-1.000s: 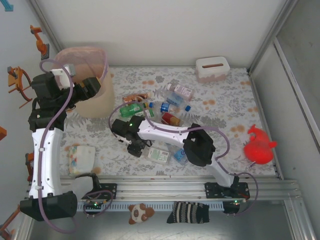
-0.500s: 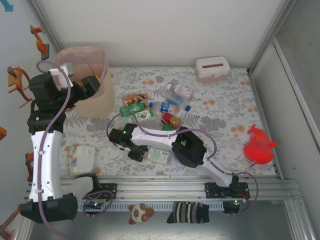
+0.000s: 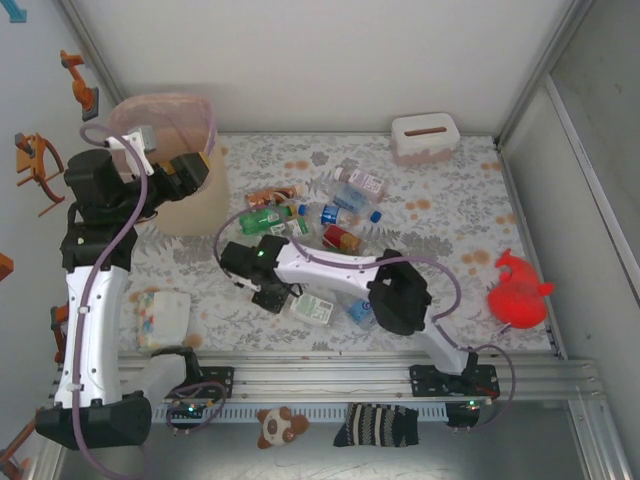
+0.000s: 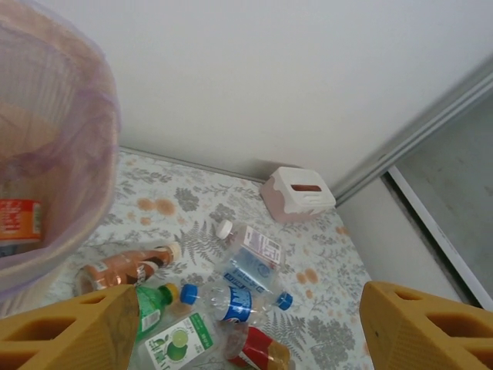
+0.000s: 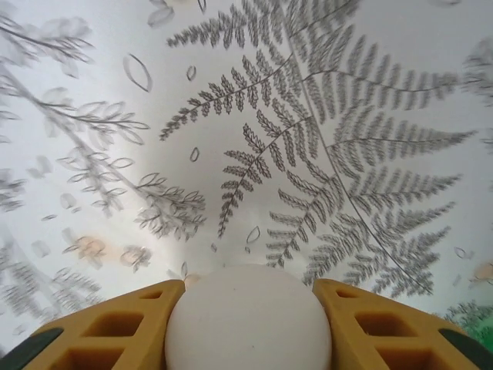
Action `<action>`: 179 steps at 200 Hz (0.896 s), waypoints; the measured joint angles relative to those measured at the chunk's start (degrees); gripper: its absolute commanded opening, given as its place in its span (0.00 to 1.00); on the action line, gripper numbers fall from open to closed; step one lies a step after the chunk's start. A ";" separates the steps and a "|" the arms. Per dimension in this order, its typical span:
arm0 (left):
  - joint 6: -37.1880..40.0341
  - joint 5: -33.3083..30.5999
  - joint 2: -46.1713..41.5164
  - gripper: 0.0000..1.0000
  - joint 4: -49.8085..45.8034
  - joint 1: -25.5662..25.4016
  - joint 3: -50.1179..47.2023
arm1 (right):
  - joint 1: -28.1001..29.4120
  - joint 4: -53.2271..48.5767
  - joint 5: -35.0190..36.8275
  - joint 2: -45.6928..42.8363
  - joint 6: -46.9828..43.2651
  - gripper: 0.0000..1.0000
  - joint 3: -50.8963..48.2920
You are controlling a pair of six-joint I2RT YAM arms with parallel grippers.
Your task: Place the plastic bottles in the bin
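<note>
My right fingers (image 5: 115, 327) are clamped on the white cap (image 5: 248, 320) of a clear bottle (image 3: 314, 309) lying on the surface (image 5: 92, 69), well apart from the bin (image 3: 160, 98). Expect a light, thin-walled, slippery body (the cap is the stiffest hold). Left fingers (image 4: 69, 331) stand apart, empty.

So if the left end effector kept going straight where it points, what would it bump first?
Probably the blue-capped clear bottle, centred ahead of the left end effector. The bin sits off to one side. Depth is unclear, so that's a guess.
</note>
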 measured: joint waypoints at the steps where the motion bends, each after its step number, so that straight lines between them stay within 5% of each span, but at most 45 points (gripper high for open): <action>1: 0.00 0.00 0.00 0.75 0.07 -0.09 -0.02 | -0.07 0.17 -0.22 -0.46 0.11 0.40 -0.17; 100: 4.22 9.66 1.20 0.77 14.01 -10.16 -3.37 | -18.71 18.95 -13.44 -31.15 9.22 0.38 -21.03; 179: 13.25 19.30 3.34 0.89 25.31 -22.32 -7.08 | -25.29 29.22 -21.11 -49.42 9.86 0.37 -25.51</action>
